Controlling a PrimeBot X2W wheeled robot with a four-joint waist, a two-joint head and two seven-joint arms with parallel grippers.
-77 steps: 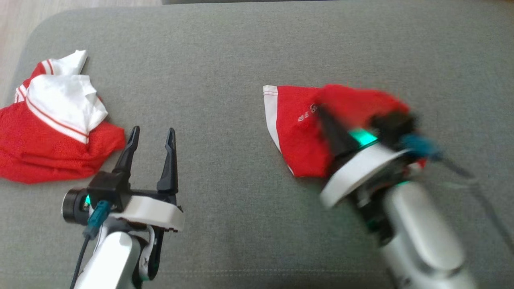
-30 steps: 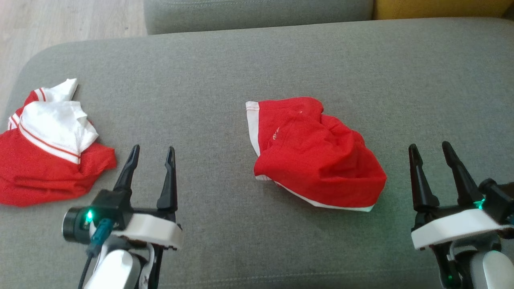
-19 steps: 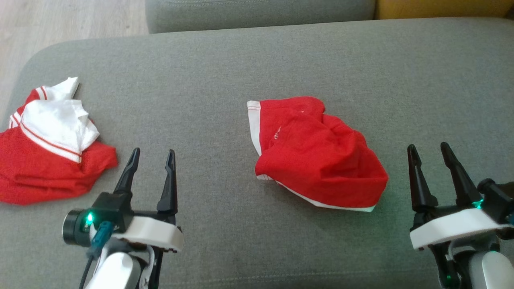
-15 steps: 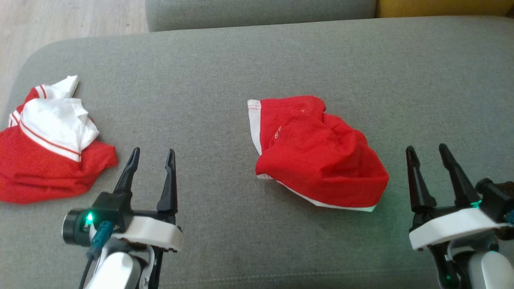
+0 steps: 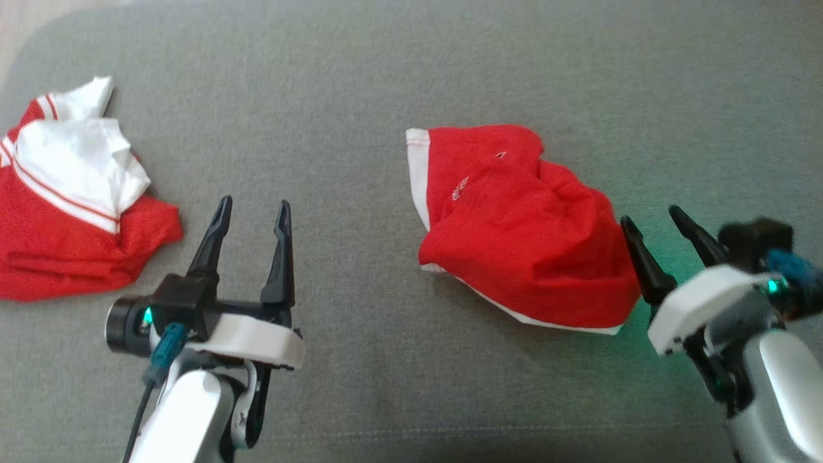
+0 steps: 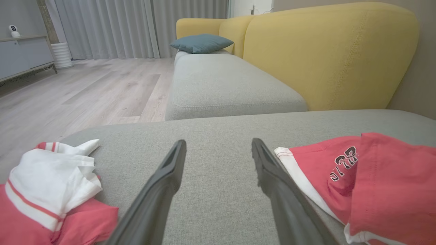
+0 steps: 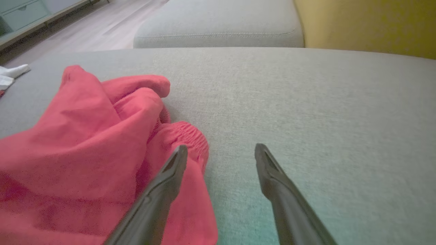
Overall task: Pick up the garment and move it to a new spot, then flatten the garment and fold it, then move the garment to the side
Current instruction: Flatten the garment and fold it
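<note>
Also, red-and-white cloth (image 5: 71, 206) well left of garment (image 5: 521, 251).

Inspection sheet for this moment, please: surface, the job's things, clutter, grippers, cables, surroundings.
Surface: grey fabric sofa cushion, wide bare areas.
Job's things: crumpled red fabric garment with white trim, lying mid-cushion, unfolded, not held.
Clutter: red-and-white fabric garment heap at the cushion's left end.
Grippers: left gripper open, over bare cushion, holding nothing; right gripper open, at the red garment's right edge, one finger over its gathered hem in the right wrist view; contact cannot be told.
Cables: teal connector with dark lead at the left wrist; blue connector at the right wrist.
Surroundings: yellow sofa backrest, teal pillow, pale wood floor, grey curtains.
</note>
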